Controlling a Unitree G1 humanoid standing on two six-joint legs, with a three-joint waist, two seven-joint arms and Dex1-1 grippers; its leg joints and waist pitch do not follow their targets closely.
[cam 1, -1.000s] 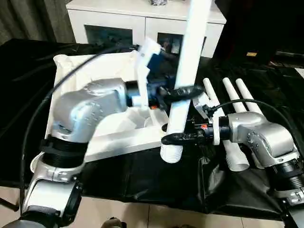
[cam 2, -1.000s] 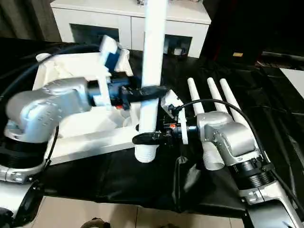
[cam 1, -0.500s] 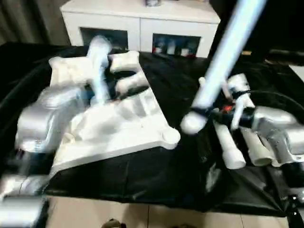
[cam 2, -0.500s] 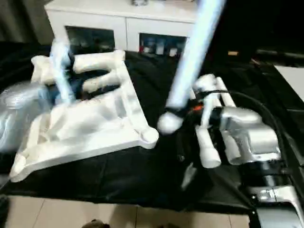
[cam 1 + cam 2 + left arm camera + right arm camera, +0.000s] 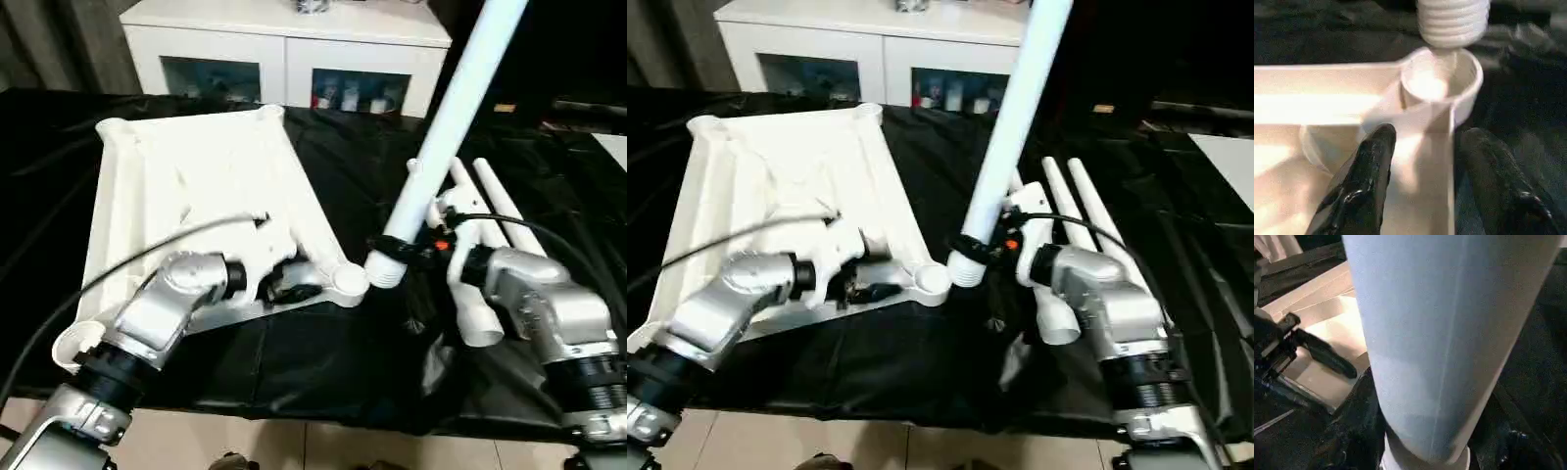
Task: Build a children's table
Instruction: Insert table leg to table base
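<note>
The tabletop lies underside-up at centre left on the black surface, the left tool straddling its rim by the corner socket; the right tool pinches a tilted leg whose threaded end may miss or cross-thread.

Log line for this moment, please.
right pincer: shut on leg, tilted, threaded end beside corner socket | left pincer: astride tabletop rim at that socket | spare legs: on black cloth
</note>
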